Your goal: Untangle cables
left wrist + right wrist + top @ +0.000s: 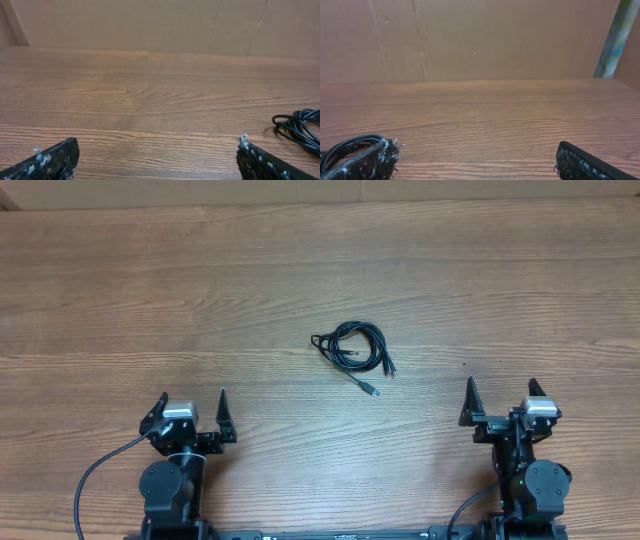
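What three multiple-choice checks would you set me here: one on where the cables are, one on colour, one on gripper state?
1. Where do the cables lie? A. middle of the table B. near edge C. far edge
2. Their colour? A. white B. black C. red
3. The left gripper and right gripper are? A. both open, empty B. both shut C. one holding a cable

Answers: A, the overhead view shows the bundle centred; B, the cords are black; A, each pair of fingers stands wide apart, nothing between.
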Controlling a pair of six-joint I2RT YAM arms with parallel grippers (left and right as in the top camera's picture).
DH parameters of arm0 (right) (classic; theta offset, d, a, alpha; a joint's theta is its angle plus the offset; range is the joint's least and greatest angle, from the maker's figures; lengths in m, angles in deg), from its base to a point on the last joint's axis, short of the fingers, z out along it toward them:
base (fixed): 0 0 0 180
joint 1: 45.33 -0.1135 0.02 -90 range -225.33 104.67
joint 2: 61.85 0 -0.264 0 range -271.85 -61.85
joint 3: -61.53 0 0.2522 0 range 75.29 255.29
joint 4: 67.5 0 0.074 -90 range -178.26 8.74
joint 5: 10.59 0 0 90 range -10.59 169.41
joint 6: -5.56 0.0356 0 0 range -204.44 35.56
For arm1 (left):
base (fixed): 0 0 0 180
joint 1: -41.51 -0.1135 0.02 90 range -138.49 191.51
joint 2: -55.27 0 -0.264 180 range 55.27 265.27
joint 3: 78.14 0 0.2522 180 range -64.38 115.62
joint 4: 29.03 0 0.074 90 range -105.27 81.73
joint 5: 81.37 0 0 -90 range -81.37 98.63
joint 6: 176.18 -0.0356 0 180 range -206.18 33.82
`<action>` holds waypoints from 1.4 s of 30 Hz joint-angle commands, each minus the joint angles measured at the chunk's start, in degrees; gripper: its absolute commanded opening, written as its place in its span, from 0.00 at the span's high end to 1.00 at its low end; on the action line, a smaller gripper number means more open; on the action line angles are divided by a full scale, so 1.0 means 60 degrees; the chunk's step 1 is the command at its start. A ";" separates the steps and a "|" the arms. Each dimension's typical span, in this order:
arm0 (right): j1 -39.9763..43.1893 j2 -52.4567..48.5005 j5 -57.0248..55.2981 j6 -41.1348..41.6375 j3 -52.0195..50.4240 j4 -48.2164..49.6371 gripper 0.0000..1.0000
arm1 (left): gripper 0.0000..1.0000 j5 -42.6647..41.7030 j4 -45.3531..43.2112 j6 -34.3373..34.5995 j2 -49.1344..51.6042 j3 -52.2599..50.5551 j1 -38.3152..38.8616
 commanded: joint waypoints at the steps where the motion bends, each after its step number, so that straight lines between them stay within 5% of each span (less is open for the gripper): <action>1: 0.0011 -0.0004 0.0036 0.0015 -0.0095 0.0055 0.00 | 0.00 -0.0124 0.0004 -0.0255 -0.0109 -0.0033 -0.0047; 9: 0.0000 -0.0011 0.0317 0.2929 -0.0095 0.0142 0.00 | 0.00 -0.0124 0.0004 -0.0255 -0.0109 -0.0033 -0.0047; 25: 0.0000 -0.0131 0.1140 0.3461 -0.0058 0.0124 0.00 | 0.00 -0.0124 0.0004 -0.0255 -0.0109 -0.0033 -0.0047; 33: 0.0000 -0.1574 0.0987 0.3279 0.3399 -0.1800 0.00 | 0.00 -0.0124 0.0004 -0.0255 -0.0109 -0.0033 -0.0047; 42: 0.0000 -0.6102 0.1075 0.3249 0.9992 -0.7559 0.00 | 0.00 -0.0124 0.0004 -0.0255 -0.0109 -0.0033 -0.0047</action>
